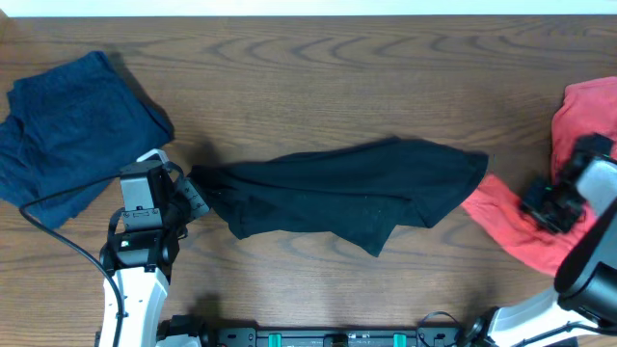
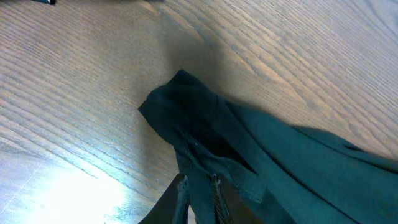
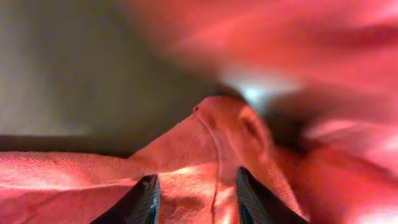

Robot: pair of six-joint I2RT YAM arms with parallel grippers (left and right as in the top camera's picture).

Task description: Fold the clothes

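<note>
The black shirt (image 1: 347, 193) lies crumpled and stretched sideways across the middle of the table. My left gripper (image 1: 198, 198) is at the shirt's left end. In the left wrist view it (image 2: 199, 179) is slightly open above the shirt (image 2: 261, 162). A navy blue garment (image 1: 72, 130) lies in a heap at the far left. A coral-red garment (image 1: 521, 226) lies at the right edge. My right gripper (image 1: 533, 204) is low over it. In the right wrist view its jaws (image 3: 196, 180) stand apart, straddling a ridge of the red cloth (image 3: 211, 137).
The brown wooden table (image 1: 318, 77) is bare along the back. A black cable (image 1: 58, 236) loops in the air beside the left arm. The arm bases and a rail (image 1: 328, 337) sit at the front edge.
</note>
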